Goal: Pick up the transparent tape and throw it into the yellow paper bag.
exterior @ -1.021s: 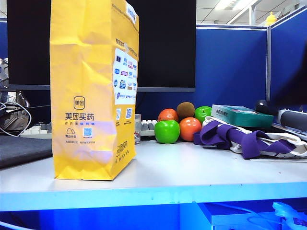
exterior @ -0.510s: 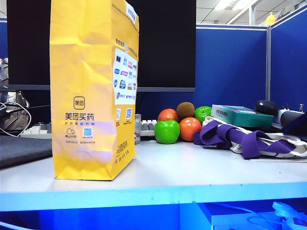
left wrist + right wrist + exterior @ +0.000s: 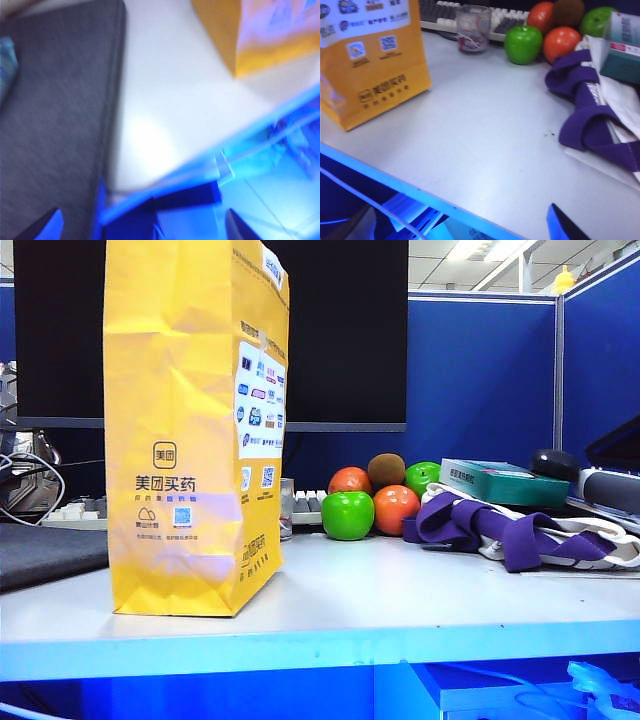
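The yellow paper bag stands upright on the left of the white table. Its lower part shows in the right wrist view and a blurred bottom corner in the left wrist view. The transparent tape is out of view in every frame. My left gripper hangs over the table's front edge, open, with nothing between its two dark fingertips. My right gripper is also at the front edge, open and empty; both fingertips show. A dark shape at the exterior view's right edge may be the right arm.
A glass cup and a keyboard sit behind the bag. Green apples, oranges and a kiwi cluster mid-table. A purple and white cloth and a teal box lie right. A dark grey mat lies left.
The dark shape at the exterior view's right edge dropped lower, then rose again. The bag, fruit, cloth and box have not moved.
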Controlling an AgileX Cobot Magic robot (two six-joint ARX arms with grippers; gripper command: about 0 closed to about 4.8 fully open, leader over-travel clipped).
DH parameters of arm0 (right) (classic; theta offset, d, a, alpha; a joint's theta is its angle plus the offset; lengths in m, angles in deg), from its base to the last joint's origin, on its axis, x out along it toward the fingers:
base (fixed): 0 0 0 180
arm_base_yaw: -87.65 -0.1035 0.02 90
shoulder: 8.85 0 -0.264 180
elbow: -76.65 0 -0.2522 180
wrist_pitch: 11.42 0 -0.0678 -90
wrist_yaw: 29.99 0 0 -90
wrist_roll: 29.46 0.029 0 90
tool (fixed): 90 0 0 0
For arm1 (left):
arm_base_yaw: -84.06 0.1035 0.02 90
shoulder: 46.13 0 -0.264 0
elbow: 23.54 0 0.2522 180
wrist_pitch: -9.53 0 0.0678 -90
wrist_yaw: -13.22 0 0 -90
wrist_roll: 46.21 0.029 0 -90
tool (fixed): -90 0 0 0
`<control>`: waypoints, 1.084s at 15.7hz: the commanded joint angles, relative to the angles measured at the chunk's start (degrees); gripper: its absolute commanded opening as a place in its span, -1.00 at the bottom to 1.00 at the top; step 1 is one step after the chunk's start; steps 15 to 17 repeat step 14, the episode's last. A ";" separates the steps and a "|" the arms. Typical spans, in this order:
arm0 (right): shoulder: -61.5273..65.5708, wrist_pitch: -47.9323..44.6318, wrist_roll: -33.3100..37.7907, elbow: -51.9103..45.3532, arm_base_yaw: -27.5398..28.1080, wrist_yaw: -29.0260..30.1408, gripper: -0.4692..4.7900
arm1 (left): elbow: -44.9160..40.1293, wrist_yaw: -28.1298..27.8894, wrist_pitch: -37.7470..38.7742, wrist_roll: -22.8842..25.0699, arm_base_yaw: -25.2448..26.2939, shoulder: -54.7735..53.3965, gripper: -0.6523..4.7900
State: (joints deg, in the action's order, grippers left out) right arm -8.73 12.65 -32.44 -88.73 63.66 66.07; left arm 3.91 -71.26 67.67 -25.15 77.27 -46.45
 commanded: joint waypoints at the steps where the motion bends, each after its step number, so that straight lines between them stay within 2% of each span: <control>1: -0.04 -1.68 0.09 -0.74 0.39 0.00 1.00 | -1.11 0.33 -0.37 -0.07 0.04 0.07 0.82; 17: -0.04 -1.55 0.09 -0.74 0.42 0.02 1.00 | -1.33 0.31 -0.37 -0.07 0.17 0.07 0.82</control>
